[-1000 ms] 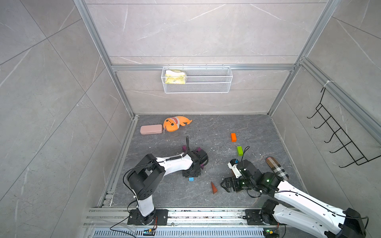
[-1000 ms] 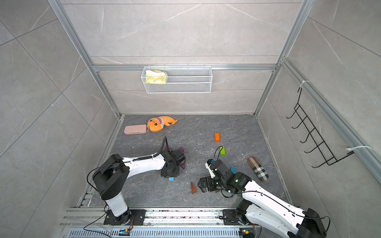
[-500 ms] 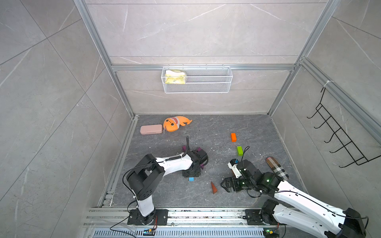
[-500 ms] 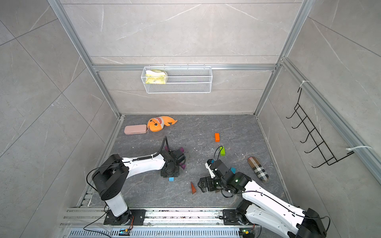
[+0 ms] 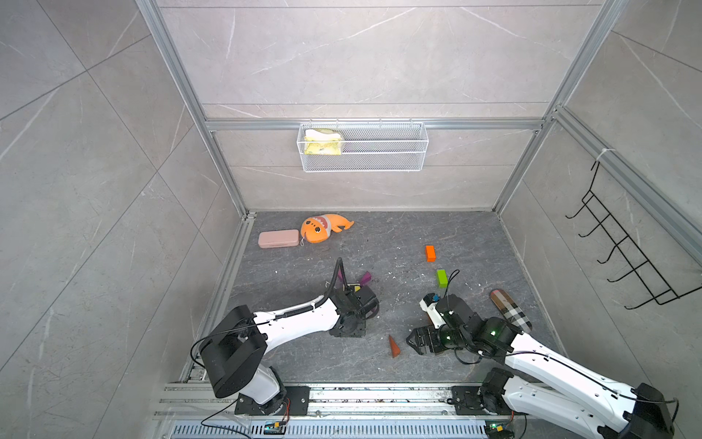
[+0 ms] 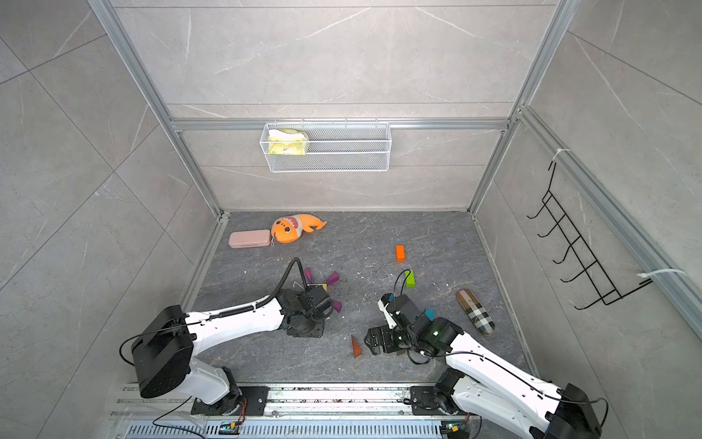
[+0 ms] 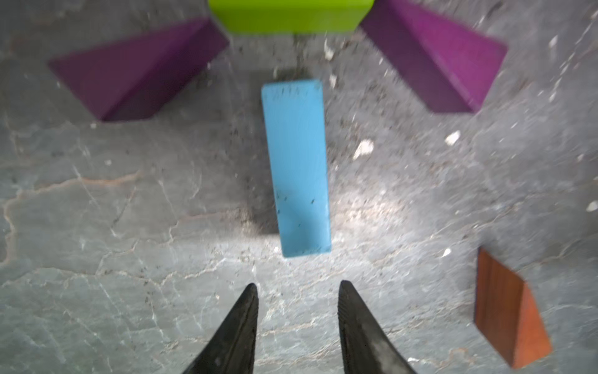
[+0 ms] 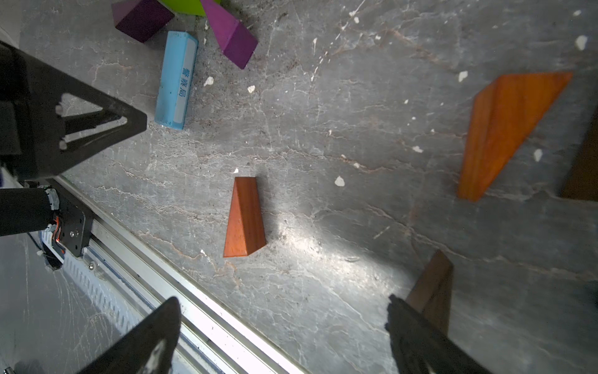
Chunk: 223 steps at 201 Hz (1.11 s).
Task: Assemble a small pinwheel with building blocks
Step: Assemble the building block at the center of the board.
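Your left gripper [image 7: 298, 284] is sitting nearer the front rail [image 5: 342, 393] than a second ago. Its body is now hiding the blue bar [image 7: 296, 168] in both top views, where that bar was showing before; the right arm is lying as it was. Seen from the left wrist, the fingers are standing a little apart with only bare floor between them. The bar is lying flat just beyond the tips, its far end pointing at a lime brick [image 7: 288, 14], and purple wedges [image 7: 136, 68] are flanking that brick without touching the bar. Your right gripper [image 8: 284, 299] is hanging spread wide and gripping nothing, with the brown wedge [image 8: 245, 217] lying on its side just ahead of it, close to the rail's edge. A darker wedge [image 8: 432, 288] is resting right beside one right finger, so you are working with little room on that side, while an orange wedge [image 8: 504, 129] is lying well apart. Open grey floor is stretching between the brown wedge and the bar. The bar's white side strip is carrying blue characters reading 警察局.
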### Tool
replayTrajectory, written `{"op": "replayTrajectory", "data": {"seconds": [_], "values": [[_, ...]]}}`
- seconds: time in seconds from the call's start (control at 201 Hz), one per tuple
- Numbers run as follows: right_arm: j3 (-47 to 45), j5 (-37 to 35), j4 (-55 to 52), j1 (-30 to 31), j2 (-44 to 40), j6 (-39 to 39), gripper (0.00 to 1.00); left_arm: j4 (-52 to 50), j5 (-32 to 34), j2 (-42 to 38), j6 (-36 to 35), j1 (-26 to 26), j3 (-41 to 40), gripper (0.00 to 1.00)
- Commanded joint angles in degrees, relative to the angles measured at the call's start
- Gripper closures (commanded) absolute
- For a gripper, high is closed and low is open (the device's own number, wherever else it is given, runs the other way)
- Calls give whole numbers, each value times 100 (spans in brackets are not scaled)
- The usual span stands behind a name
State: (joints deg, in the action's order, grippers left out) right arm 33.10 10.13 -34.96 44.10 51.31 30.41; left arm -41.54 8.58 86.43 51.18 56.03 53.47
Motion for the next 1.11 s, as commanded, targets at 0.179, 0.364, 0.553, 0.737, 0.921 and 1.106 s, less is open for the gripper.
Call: {"op": "replayTrajectory", "data": {"seconds": [0.179, 0.364, 0.553, 0.737, 0.921, 1.106], "values": [[-6, -17, -26, -31, 75, -17, 0, 89, -25, -58, 47, 197, -264, 59], [-14, -24, -32, -31, 46, -6, 0, 235, -9, 114, 139, 206, -338, 59], [-14, -7, -9, -29, 81, -15, 0, 241, 52, 225, 215, 201, -349, 59], [2, -4, -13, -39, 125, -20, 0, 237, 69, 210, 251, 202, -379, 59], [-14, -9, -15, -46, 86, -15, 0, 227, 129, 220, 247, 197, -378, 59], [-8, -11, -10, -49, 112, -16, 0, 273, 171, 208, 320, 190, -445, 59]]}}
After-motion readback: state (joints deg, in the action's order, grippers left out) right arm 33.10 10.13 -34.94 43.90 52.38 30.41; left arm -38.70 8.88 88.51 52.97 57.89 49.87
